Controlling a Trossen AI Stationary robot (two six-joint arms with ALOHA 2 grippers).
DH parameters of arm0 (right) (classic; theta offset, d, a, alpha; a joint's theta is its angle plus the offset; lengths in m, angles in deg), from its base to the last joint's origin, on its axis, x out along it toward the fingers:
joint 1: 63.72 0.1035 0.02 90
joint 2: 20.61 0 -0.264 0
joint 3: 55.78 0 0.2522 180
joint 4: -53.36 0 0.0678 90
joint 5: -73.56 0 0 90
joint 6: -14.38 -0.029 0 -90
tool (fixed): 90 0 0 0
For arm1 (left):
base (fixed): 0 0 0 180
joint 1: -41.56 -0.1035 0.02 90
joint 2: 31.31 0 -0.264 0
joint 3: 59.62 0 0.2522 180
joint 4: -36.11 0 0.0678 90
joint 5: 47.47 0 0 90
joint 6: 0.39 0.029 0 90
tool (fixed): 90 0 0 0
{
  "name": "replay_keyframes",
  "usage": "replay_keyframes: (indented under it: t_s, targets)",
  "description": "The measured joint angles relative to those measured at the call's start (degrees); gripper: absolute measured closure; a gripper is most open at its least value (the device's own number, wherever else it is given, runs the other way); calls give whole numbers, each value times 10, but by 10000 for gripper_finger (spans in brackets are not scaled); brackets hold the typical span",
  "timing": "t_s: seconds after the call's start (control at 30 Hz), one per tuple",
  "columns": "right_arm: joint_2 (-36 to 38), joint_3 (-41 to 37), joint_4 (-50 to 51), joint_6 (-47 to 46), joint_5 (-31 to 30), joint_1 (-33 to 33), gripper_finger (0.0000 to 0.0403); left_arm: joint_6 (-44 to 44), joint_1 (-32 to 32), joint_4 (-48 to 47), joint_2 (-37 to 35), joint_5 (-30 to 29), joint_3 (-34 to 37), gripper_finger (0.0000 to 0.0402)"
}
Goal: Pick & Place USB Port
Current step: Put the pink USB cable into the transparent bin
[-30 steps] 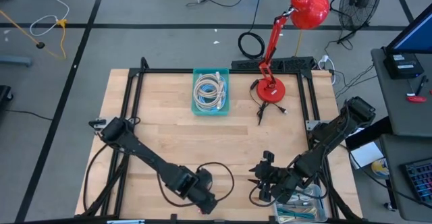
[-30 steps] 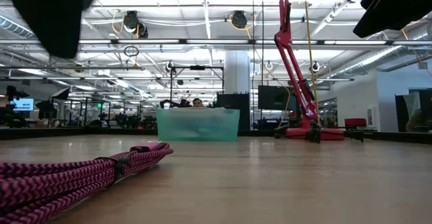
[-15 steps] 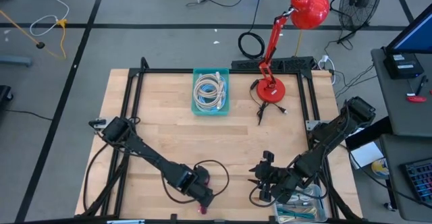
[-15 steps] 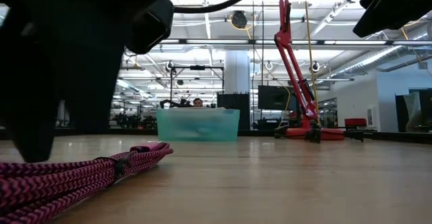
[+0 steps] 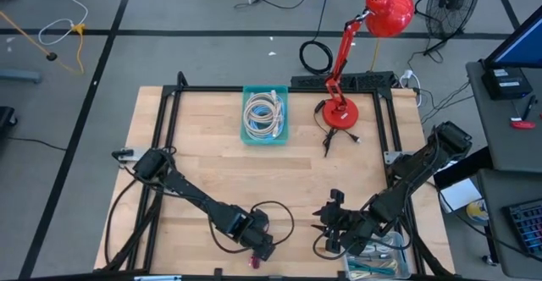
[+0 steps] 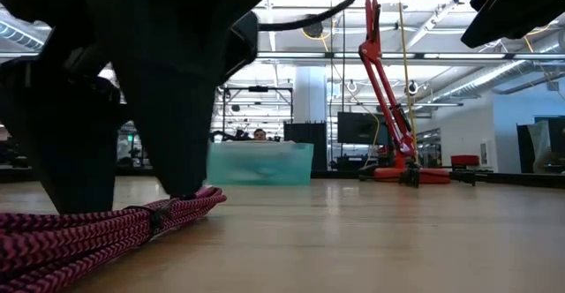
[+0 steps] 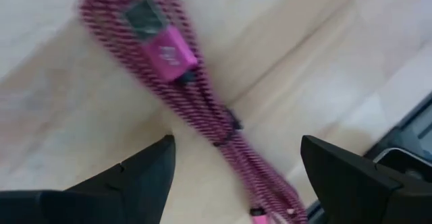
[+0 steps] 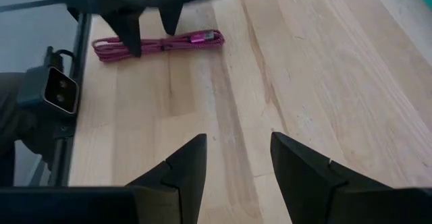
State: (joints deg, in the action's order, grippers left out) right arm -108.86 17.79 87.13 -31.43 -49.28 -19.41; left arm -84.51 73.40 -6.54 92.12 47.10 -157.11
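Change since a second ago lies with the left arm: in the low view its gripper [image 6: 132, 196] was only a dark corner at the top edge, and now it fills the left of the picture, its two fingers [image 6: 190, 165] planted apart over the pink braided USB cable [image 6: 97, 231], tips at or just above it. From above, the left gripper [image 5: 257, 240] has shifted slightly along the near edge of the counter [image 5: 212, 162]. The right gripper [image 5: 326, 222] has not moved, waiting near the right near corner with fingers parted and nothing between them.

The left wrist view shows the cable's plug [image 7: 167, 55], a pink housing with a metal end, and the dark tie [image 7: 226, 126] binding the bundle; the fingers [image 7: 135, 177] stand released on either side of it. The right wrist view shows the whole bundle [image 8: 158, 44] lying straight near the counter's edge, with the left fingers straddling it. The high and low views show the teal bin [image 5: 264, 116] of pale cables and the red lamp [image 5: 343, 112] at the far side.

No writing can be read.
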Motion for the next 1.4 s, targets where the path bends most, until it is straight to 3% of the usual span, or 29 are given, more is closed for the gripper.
replay_keyframes:
  t_s: [0.07, 0.17, 0.47, 0.63, 0.77, 0.97, 1.1, 1.2, 1.3, 1.4]
  targets:
    - [0, 0, -2, 0, 1, 0, 248, 0, 0, -6, 14, 8, -12, 89]
    - [0, 0, -3, 0, 1, 0, 248, 4, -1, -29, 18, 9, -21, 135]
    - [0, 0, -4, 2, 1, 0, 248, 50, 4, -64, 9, -26, -46, 376]
    - [0, 0, -4, 2, 1, 0, 248, 96, 10, -71, -4, -67, -46, 381]
    - [0, 0, -8, 4, 0, 0, 248, 128, 27, -94, -59, -229, -43, 388]
    - [0, 0, -105, 68, -33, -5, 248, 200, 104, -114, -189, -637, -45, 388]
    - [0, 0, -270, 218, -89, -7, 248, 256, 147, -92, -236, -852, -46, 388]
    - [0, 0, -446, 384, -108, -12, 248, 282, 161, -72, -246, -908, -47, 388]
    - [0, 0, -609, 529, -78, -23, 248, 318, 160, -38, -241, -901, -46, 389]
    - [0, 0, -661, 576, -1, -44, 248, 380, 149, 15, -237, -843, -46, 389]
